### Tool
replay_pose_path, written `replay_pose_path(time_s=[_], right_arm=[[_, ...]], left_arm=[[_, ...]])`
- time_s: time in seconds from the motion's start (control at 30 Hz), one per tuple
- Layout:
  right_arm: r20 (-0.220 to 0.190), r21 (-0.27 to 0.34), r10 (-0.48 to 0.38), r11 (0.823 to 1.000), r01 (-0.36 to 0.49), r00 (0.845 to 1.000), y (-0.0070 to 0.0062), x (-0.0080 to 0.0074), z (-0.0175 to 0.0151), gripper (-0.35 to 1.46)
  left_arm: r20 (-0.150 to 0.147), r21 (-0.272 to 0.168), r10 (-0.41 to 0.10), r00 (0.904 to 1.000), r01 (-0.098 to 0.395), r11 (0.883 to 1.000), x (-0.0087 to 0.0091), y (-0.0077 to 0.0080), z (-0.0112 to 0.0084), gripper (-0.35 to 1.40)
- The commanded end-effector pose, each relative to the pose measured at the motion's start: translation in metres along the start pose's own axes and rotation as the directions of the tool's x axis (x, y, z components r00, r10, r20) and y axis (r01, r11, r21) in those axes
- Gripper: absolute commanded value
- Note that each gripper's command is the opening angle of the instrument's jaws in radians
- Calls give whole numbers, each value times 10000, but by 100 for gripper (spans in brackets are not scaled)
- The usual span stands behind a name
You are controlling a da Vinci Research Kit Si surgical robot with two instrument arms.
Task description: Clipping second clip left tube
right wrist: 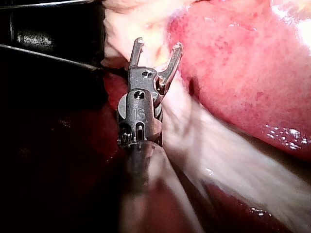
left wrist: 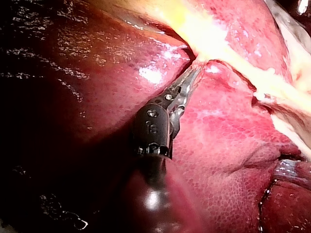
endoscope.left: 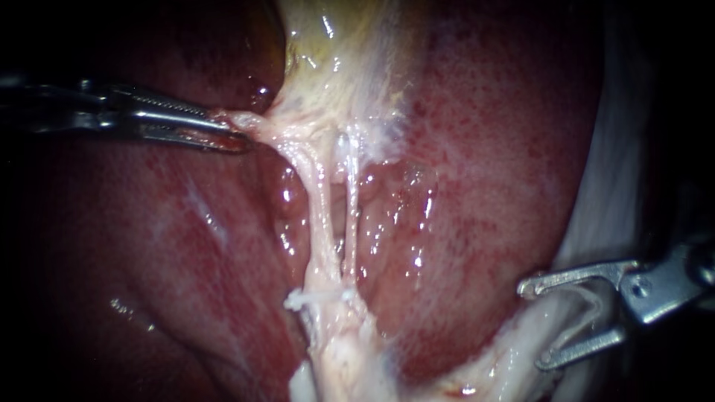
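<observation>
pincer, left instrument [endoscope.left: 237, 138]: clamped tight on pale tissue [endoscope.left: 261, 123], around 10 o'clock
pincer, right instrument [endoscope.left: 532, 324]: spread wide, nothing in it, down at 4 o'clock
left tube [endoscope.left: 319, 216]: dead centre, taut, just beside the right tube [endoscope.left: 350, 216], well apart from that open pincer

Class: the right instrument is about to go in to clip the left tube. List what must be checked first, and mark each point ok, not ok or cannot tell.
1. Left instrument shut on the pale tissue above the tubes, pulling it sideways: ok.
2. Left tube stretched and apart from the right tube: ok.
3. Right instrument open, nothing gripped: ok.
4. Right instrument at the left tube: not ok; it sits off to the side, beyond the edge of the liver.
5. Clip loaded in the right instrument: cannot tell.
6. White lump at the tubes' lower end is a clip: cannot tell.
</observation>
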Motion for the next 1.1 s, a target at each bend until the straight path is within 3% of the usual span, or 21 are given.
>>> replay_pose_path(time_s=[0.03,0.23,0.37,0.47,0.7,0.8,0.93,1.1], right_arm=[[-2,-1,2,10000,-2,10000,0,0,0,50],[-2,-1,2,10000,-2,10000,0,0,0,50],[-2,-1,1,10000,-1,10000,0,0,0,50],[-2,-2,2,10000,-2,10000,0,0,0,50],[-451,-97,-2,10000,-3,9990,6,13,11,50],[-766,-28,1088,9940,-1094,9911,17,30,24,50],[-852,-39,2156,9762,-2167,9728,35,53,47,50],[-927,-133,2658,9633,-2681,9596,55,73,75,50]], left_arm=[[-2,-8,0,10000,0,10000,0,0,-1,-35],[-6,118,-96,10000,96,9999,17,2,-34,-35],[-208,330,-275,9994,282,9991,32,6,-68,-35],[-246,382,-280,9993,289,9989,39,8,-80,-35],[-282,431,-233,9993,245,9988,39,11,-79,-35],[-282,431,-233,9993,245,9988,39,11,-79,-35],[-283,436,-232,9993,244,9988,39,11,-79,-35],[-284,445,-234,9993,247,9987,39,12,-79,-35]])
